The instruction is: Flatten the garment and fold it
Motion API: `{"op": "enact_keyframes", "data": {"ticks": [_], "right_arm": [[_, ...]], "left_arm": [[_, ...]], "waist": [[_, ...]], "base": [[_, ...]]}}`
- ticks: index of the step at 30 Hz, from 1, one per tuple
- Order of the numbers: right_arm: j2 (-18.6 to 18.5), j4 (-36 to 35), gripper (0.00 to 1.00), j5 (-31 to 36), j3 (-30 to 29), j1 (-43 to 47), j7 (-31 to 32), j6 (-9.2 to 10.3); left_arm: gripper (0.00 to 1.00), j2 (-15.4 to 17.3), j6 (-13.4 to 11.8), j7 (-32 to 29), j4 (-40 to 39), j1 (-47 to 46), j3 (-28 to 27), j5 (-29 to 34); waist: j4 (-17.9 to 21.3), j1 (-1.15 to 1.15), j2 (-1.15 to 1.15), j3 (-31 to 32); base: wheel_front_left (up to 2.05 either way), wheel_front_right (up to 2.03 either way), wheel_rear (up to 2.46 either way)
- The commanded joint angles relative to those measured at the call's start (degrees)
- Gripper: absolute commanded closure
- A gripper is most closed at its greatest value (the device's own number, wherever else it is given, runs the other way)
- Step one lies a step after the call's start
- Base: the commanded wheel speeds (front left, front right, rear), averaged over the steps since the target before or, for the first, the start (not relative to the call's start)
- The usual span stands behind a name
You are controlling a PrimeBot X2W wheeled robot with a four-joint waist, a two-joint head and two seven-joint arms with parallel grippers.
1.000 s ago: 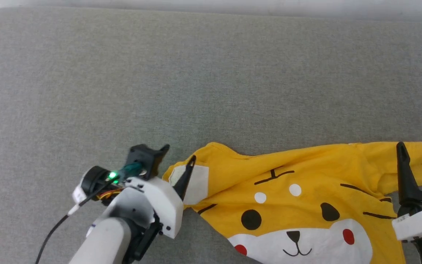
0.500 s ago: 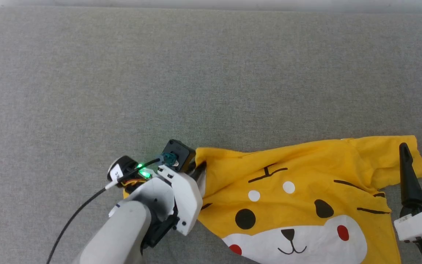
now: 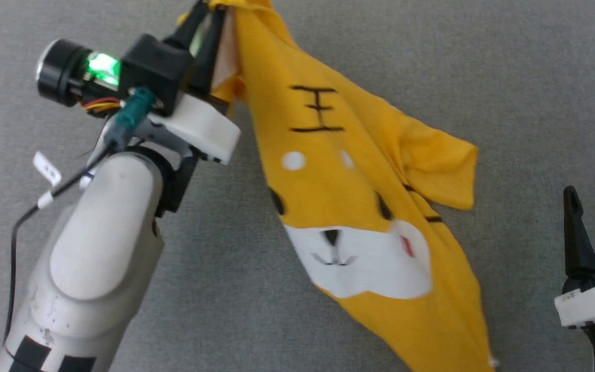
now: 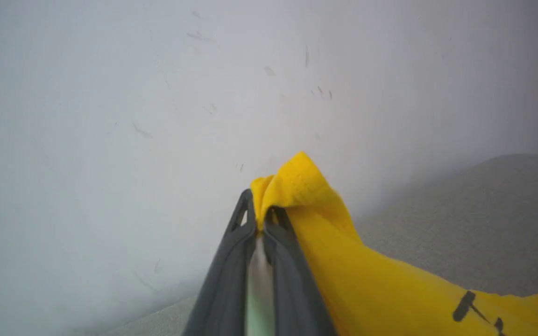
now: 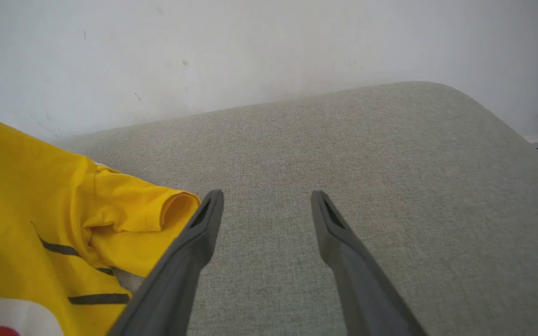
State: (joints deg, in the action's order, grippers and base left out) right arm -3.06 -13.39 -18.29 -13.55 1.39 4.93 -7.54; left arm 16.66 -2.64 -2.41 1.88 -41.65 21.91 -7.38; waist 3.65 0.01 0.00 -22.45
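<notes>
Now, flattening: your left gripper (image 4: 258, 210) pinches the T-shirt (image 3: 349, 206) aloft, so bring your spread right gripper (image 3: 591, 196) to its sleeve (image 3: 442, 165).

My left gripper (image 3: 214, 8) is raised at my far left, clamped on one upper corner of the garment (image 3: 349, 206). The garment hangs from that corner and slants down toward my right and toward me. My right gripper (image 3: 590, 199) sits low on my right with its fingers spread. It is to the right of the garment's sleeve (image 5: 147, 210), near it but apart. The surface (image 3: 483, 77) lies beneath both grippers, and the wall (image 5: 250, 46) stands behind its far edge.
</notes>
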Motion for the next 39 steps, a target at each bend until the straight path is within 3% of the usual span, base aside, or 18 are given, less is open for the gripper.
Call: {"op": "enact_keyframes", "data": {"ticks": [1,2,5,6,11,15,20,28,33,39], "right_arm": [[0.2,0.4,0.0,-0.4,0.0,-0.7,-0.4,0.05],[0.2,0.6,0.0,-0.6,0.1,-0.8,-0.6,0.05],[0.2,1.4,0.0,-0.8,0.5,-1.3,-1.1,0.05],[0.2,1.7,0.0,-0.8,0.5,-1.5,-1.3,0.05],[0.2,2.5,0.0,-0.5,0.2,-1.8,-1.6,0.05],[0.2,2.4,0.0,0.1,0.4,-1.8,-1.3,0.05],[0.2,1.8,0.0,0.6,-0.1,-1.1,-0.6,0.05],[0.2,1.2,0.0,1.0,1.9,1.1,1.5,0.05],[-1.4,0.6,0.0,1.1,6.5,1.0,7.2,0.05],[-7.3,2.0,0.0,-0.9,12.3,-1.4,15.5,0.05]], "left_arm": [[1.0,0.5,-0.1,-0.2,1.4,0.2,-0.1,0.1],[0.97,0.9,-0.3,-0.4,3.1,0.1,-0.4,0.0],[0.48,1.3,-0.8,-1.4,9.3,0.5,-1.3,-0.9],[0.0,1.0,-1.2,-1.1,11.0,0.7,-1.8,-1.4],[0.0,-1.3,-3.8,3.2,15.6,1.4,-4.1,-3.7],[0.0,-3.1,-6.6,9.7,13.5,2.9,-7.0,-5.6],[0.0,-4.3,-9.7,15.5,2.6,10.4,-10.4,-7.7],[0.0,-6.6,-15.4,17.1,-15.0,33.5,-13.8,-9.0],[0.0,-9.5,-15.9,17.3,-16.7,42.3,-13.0,-10.4],[0.0,-10.7,-13.9,17.4,-15.7,42.2,-12.1,-9.9]], "waist": [[1.4,-0.01,0.0,-1.4],[1.7,-0.01,0.0,-1.8],[2.6,-0.01,0.0,-2.4],[2.7,-0.01,0.0,-2.5],[2.5,-0.01,0.0,-2.0],[1.3,-0.01,0.0,-0.5],[-0.5,-0.01,0.0,1.7],[-3.1,-0.01,0.0,3.2],[-5.2,-0.01,0.0,3.5],[-7.6,-0.01,0.0,4.2]], "base": [[0.0,0.0,0.0],[0.0,0.0,0.0],[0.0,0.0,0.0],[0.0,0.0,0.0],[0.0,0.0,0.0],[0.0,0.0,0.0],[0.0,0.0,0.0],[0.0,0.0,0.0],[0.0,0.0,0.0],[0.0,0.0,0.0]]}}
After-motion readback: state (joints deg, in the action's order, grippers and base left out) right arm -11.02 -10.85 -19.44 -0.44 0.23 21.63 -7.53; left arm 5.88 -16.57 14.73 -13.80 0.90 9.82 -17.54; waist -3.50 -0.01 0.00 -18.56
